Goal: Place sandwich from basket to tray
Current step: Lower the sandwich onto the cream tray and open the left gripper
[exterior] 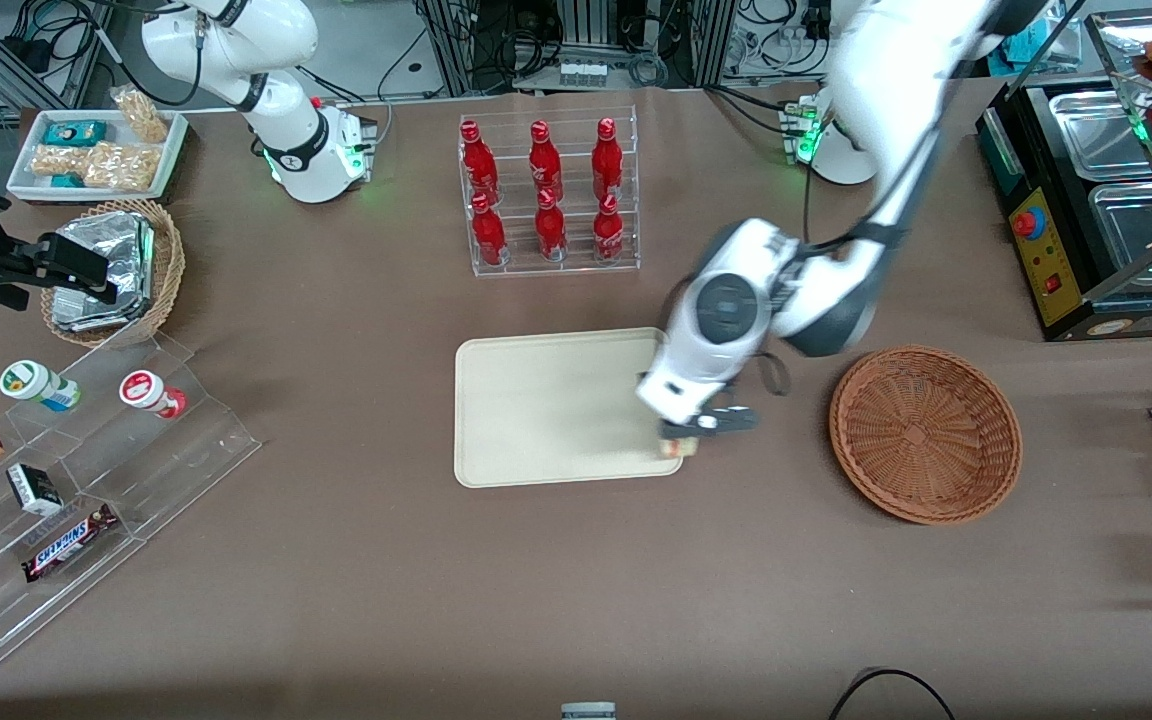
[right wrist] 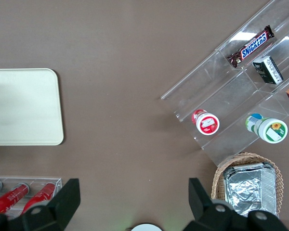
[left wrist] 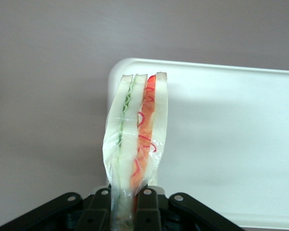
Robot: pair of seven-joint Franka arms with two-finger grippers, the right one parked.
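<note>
1. Gripper (exterior: 698, 432) hangs over the tray (exterior: 536, 410) at its corner nearest the front camera on the basket (exterior: 924, 433) side.
2. Sandwich (exterior: 676, 448) shows in the front view only as a small pale bit under the gripper.
3. The wrist view shows it plainly: the sandwich (left wrist: 137, 139), in clear wrap, is pinched between the jaws, green and red filling on its cut edge, above the tray's (left wrist: 241, 144) corner.
4. The basket shows only in the front view, well apart from the tray.
</note>
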